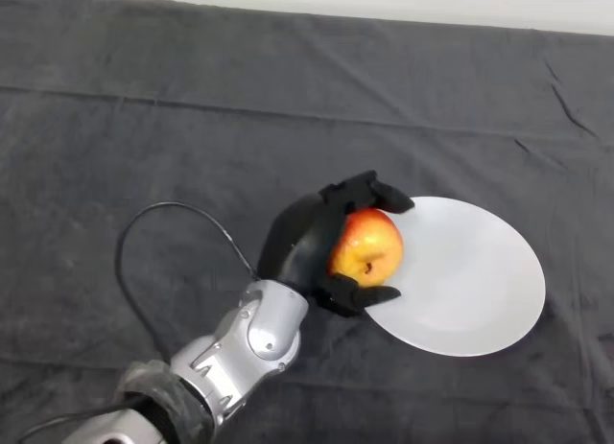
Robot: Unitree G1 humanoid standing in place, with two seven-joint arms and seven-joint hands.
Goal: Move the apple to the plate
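Observation:
A red and yellow apple (367,246) sits in my black left hand (305,241), whose fingers curl over its top and whose thumb wraps under it. The apple is at the left rim of a white round plate (470,281), overlapping the plate's edge. I cannot tell whether the apple rests on the plate or hangs just above it. My silver-grey arm comes in from the lower left.
The table is covered by a dark cloth (192,137) with a few creases. The table's far edge runs along the top of the view.

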